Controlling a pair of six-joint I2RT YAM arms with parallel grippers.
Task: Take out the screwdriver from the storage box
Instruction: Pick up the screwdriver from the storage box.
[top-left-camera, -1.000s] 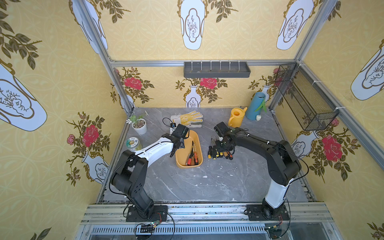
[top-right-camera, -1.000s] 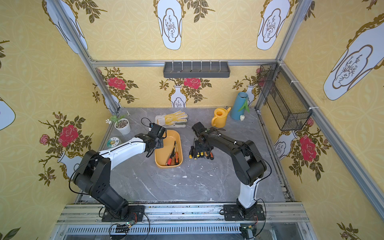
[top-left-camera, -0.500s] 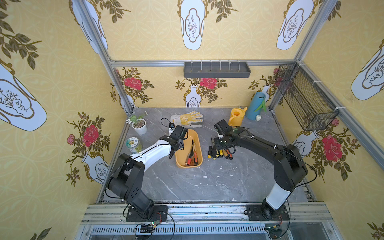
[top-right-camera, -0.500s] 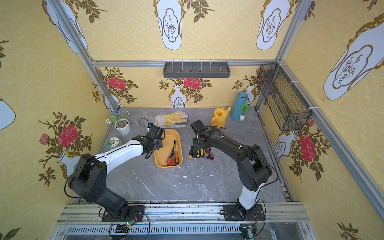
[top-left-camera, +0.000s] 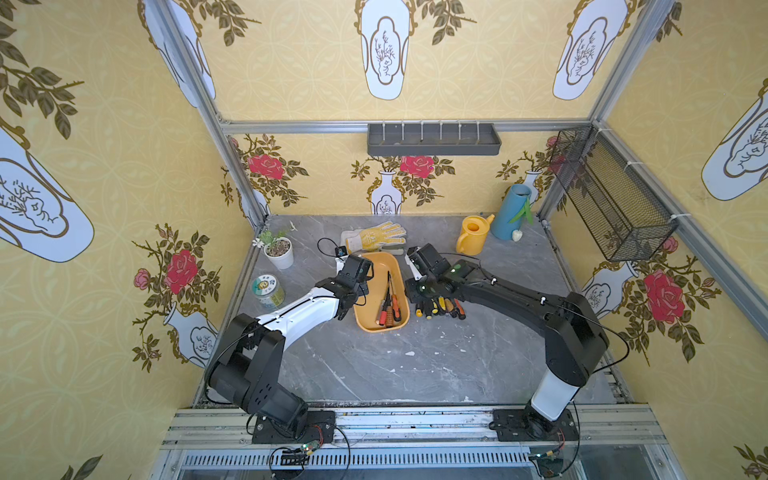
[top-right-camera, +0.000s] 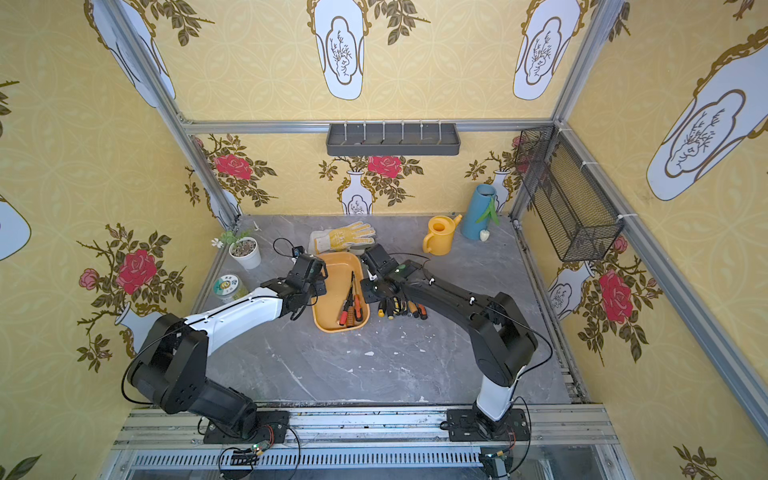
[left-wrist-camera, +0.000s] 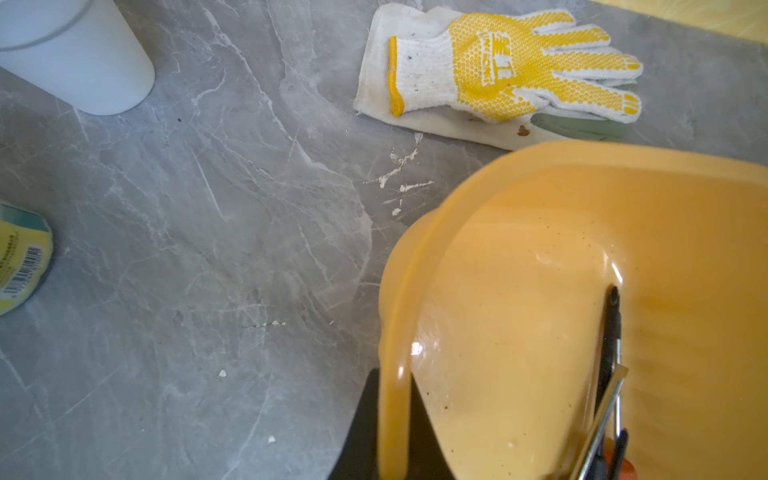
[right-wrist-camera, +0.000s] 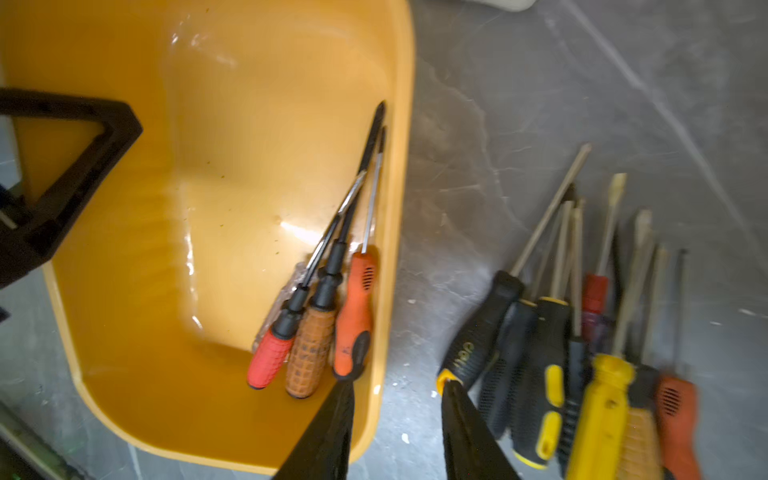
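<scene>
Since the pictures of a second ago, my right pincer (right-wrist-camera: 397, 386) has swung off the loose pile (top-left-camera: 440, 308) of drivers on the table, toward frame-left, and its jaws have narrowed slightly. It is released, with nothing between the jaws. In the right wrist view one finger hangs over the storage box (right-wrist-camera: 249, 166) at the butt of the orange-handled screwdriver (right-wrist-camera: 353, 324); its partner sits outside the rim by a black-and-yellow handle.

Judgement: the pile reads as drivers already out, and the next pick is being set up. The jaws are not yet centred on a handle.

Left pincer (left-wrist-camera: 392, 399): clenched on the box's rim, one finger inside and one outside.

Containers:
- Storage box, near frame centre in both top views. Three drivers are bunched in its lower-right part, with red, brown and orange handles and shafts pointing up-frame. There may be a clear-handled fourth beneath, unsure. The remainder is bare.
- Grey wall tray (top-left-camera: 432, 147), upper centre, and mesh basket (top-left-camera: 615, 199), upper right: both look empty.
</scene>
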